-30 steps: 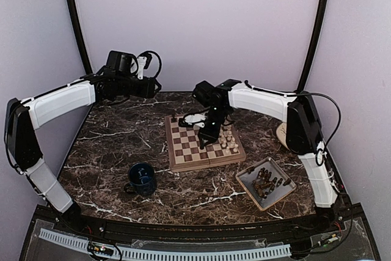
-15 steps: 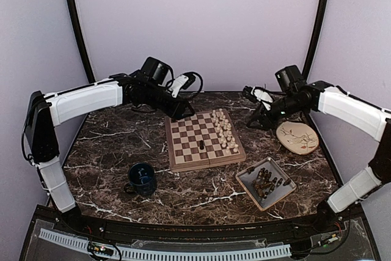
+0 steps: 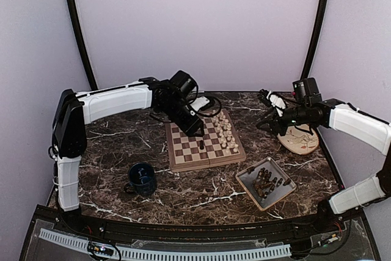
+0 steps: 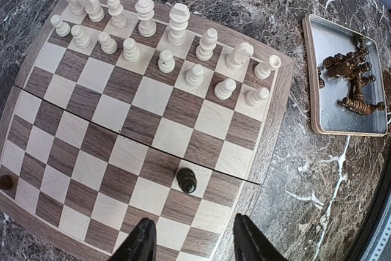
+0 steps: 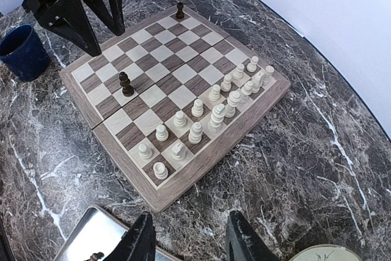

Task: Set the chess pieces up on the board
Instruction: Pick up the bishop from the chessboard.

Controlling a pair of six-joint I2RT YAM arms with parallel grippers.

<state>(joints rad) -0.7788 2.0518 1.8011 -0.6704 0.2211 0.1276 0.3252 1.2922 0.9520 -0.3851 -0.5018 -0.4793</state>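
Observation:
The board (image 3: 208,162) lies mid-table. Cream-white pieces (image 3: 226,134) fill its two right-hand rows; they also show in the left wrist view (image 4: 165,59) and the right wrist view (image 5: 214,111). One dark pawn (image 3: 201,145) stands near the board's middle (image 4: 187,180). A second dark piece (image 5: 179,10) stands at the far left corner. More dark pieces (image 3: 266,181) lie in the grey tray. My left gripper (image 4: 192,246) hovers open and empty over the board, just short of the dark pawn. My right gripper (image 5: 189,242) is open and empty, off the board's right side.
The grey tray (image 3: 282,191) sits at the front right, also in the left wrist view (image 4: 342,111). A round beige plate (image 3: 300,142) lies under the right arm. A blue cup (image 3: 142,178) stands front left of the board.
My right arm pulled back from the board to the right, leaving the dark pawn standing. My left arm swung right from the back left until it hung over the board.

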